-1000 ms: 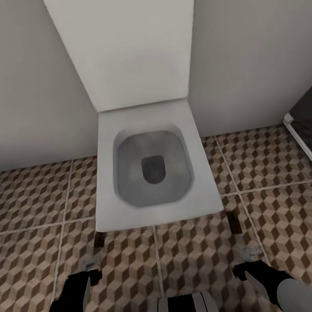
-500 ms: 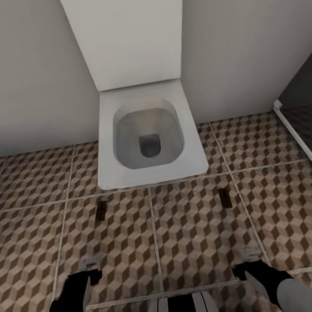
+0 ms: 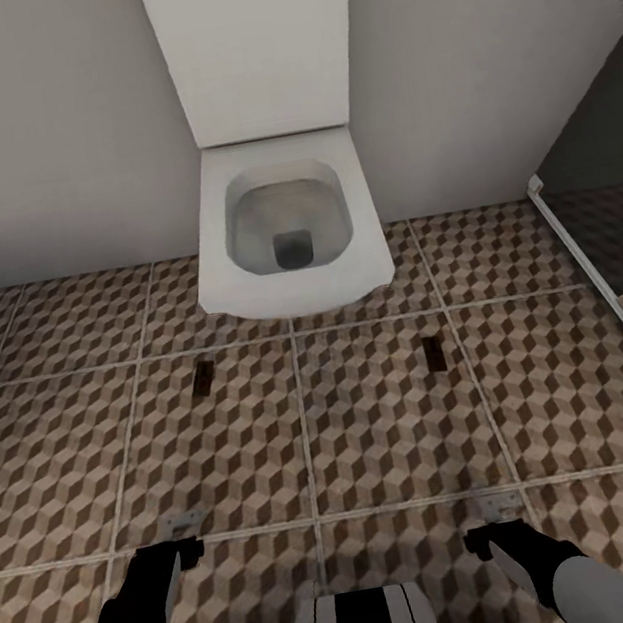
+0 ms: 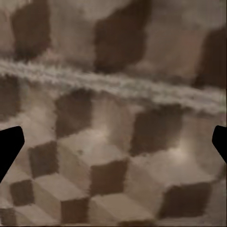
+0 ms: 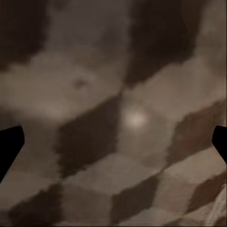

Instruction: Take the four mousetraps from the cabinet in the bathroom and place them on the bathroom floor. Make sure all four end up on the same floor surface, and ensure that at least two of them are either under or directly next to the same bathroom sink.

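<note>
Both black claws, left gripper and right gripper, hang spread open and empty over the brown-and-cream cube-patterned tiled bathroom floor. Beyond, a white square toilet meets the wall. No readable writing.

The bathroom floor is laid in large square tiles printed with brown, beige and cream cubes, with pale grout lines between them. A white toilet stands on it against the back wall. Two small dark marks show on the tiles just in front of the toilet, one to each side; what they are I cannot tell.
</note>
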You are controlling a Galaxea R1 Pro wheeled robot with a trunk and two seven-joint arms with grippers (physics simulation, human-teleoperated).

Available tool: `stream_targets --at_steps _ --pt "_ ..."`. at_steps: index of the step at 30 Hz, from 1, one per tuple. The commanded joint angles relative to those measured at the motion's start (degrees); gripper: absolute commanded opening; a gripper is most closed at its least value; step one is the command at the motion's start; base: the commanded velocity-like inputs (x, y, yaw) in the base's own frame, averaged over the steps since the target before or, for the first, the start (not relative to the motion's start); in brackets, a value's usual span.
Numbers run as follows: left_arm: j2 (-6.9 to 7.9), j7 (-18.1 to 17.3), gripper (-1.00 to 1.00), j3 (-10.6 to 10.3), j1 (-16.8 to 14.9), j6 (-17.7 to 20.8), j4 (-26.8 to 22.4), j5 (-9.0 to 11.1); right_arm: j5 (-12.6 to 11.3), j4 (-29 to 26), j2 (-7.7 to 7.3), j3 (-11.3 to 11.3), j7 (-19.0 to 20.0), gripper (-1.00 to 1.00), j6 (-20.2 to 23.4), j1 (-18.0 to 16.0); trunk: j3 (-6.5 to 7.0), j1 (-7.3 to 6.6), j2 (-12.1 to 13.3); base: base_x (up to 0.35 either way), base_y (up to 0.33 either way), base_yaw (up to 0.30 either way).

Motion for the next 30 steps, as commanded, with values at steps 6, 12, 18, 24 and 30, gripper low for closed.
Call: stream_targets --at_steps 6,12,18,24,30 --pt "-0.08 0.04 1.00 0.03 -0.02 0.22 -0.01 -0.07 -0.27 -0.13 -0.03 0.48 -0.23 1.00 0.41 0.01 -0.03 -0.05 -0.01 -0.345 0.000 0.000" --pt "-0.10 0.04 1.00 0.02 -0.02 0.22 0.01 -0.07 -0.27 -0.13 -0.03 0.48 -0.23 1.00 0.41 0.01 -0.03 -0.05 -0.01 -0.345 0.000 0.000" --pt "-0.11 0.00 1.00 0.01 -0.02 0.22 -0.09 -0.05 -0.27 -0.13 -0.03 0.48 -0.23 1.00 0.41 0.00 -0.03 -0.05 -0.01 -0.231 0.000 0.000" --pt "-0.19 -0.10 1.00 0.01 -0.02 0.22 -0.15 -0.04 -0.27 -0.13 -0.03 0.48 -0.23 1.00 0.41 -0.01 -0.03 -0.05 -0.01 -0.073 0.000 0.000" --pt "-0.26 -0.13 1.00 0.01 -0.02 0.22 -0.14 -0.06 -0.27 -0.13 -0.05 0.48 -0.23 1.00 0.41 0.01 -0.03 -0.05 -0.01 -0.020 0.000 0.000"
